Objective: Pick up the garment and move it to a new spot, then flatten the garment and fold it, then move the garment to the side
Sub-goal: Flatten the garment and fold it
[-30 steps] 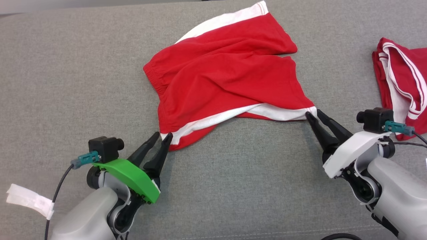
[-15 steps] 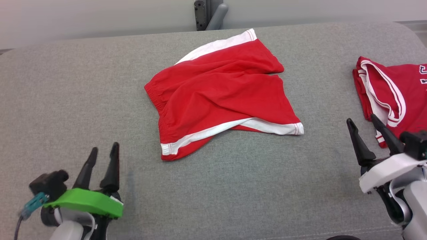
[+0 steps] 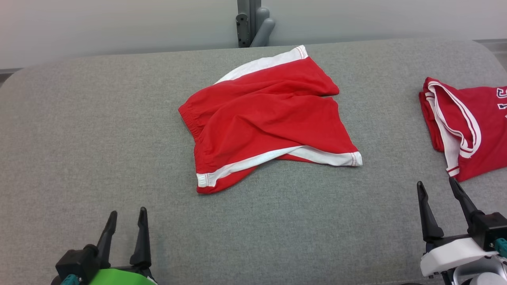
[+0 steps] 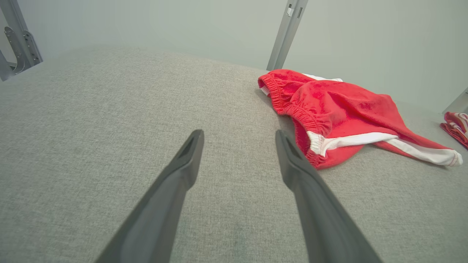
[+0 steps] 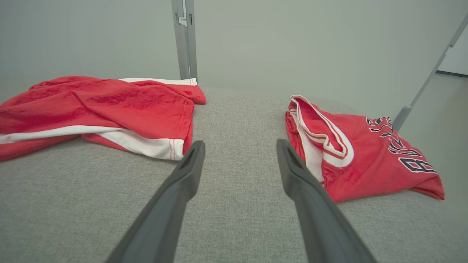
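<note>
Facing red shorts [image 3: 269, 118], left end effector [image 3: 128, 211], right end effector [image 3: 436, 182] wide, empty; jersey [image 3: 475, 126] nearby.

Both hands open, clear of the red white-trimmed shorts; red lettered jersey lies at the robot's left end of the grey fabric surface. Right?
Not quite: the red lettered jersey lies at the robot's right end of the grey fabric surface, per the head view. The rest holds: left hand and right hand open, clear of the red white-trimmed shorts.
</note>
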Available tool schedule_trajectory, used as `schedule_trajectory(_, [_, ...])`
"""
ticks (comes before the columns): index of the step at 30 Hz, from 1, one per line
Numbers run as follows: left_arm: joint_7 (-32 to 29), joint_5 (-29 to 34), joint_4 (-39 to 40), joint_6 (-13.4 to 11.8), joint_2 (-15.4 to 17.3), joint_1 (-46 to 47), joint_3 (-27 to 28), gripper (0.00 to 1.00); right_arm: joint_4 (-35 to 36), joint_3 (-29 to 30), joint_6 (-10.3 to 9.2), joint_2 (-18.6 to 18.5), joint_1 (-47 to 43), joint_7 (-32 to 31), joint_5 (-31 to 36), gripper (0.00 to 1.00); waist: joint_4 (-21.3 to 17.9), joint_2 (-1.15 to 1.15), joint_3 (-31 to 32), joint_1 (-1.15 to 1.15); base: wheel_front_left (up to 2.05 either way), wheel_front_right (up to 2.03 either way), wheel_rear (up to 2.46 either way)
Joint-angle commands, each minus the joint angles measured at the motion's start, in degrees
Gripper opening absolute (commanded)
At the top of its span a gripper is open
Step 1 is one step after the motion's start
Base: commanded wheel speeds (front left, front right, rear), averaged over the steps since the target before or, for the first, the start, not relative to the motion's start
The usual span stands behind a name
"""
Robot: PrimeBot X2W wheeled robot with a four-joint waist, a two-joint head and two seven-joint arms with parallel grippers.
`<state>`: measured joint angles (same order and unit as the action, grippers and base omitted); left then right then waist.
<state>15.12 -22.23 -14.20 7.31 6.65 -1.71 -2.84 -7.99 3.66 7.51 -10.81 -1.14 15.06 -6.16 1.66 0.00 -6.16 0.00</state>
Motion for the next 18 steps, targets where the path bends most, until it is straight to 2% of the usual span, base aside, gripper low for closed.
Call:
schedule_trajectory(1, [0.0, 0.3, 0.7, 0.2, 0.2, -0.9, -0.7, 1.00, 0.5, 0.6, -0.06, 0.7, -0.9, 0.1, 0.9, 1.00, 0.7, 0.00, 1.0, 0.00, 0.00, 0.00, 0.00])
schedule_trajectory(6, [0.0, -0.9, 2.0, 0.2, 1.4, -2.4, -3.0, 1.00, 0.5, 1.7, -0.07, 3.3, -2.7, 0.1, 2.6, 1.00, 0.6, 0.00, 1.9, 0.00, 0.00, 0.00, 0.00])
schedule_trajectory(10, [0.0, -1.8, 2.3, 0.2, 3.2, -3.2, -5.0, 1.00, 0.4, 0.2, -0.07, 3.6, -2.2, 0.1, 2.7, 1.00, 0.3, 0.00, 2.7, 0.00, 0.00, 0.00, 0.00])
schedule_trajectory(18, [0.0, -2.6, 2.4, 0.2, 3.5, -3.9, -5.0, 1.00, 0.8, -0.7, -0.06, 3.4, -2.2, 0.1, 2.8, 1.00, 0.1, 0.00, 4.0, 0.00, 0.00, 0.00, 0.00])
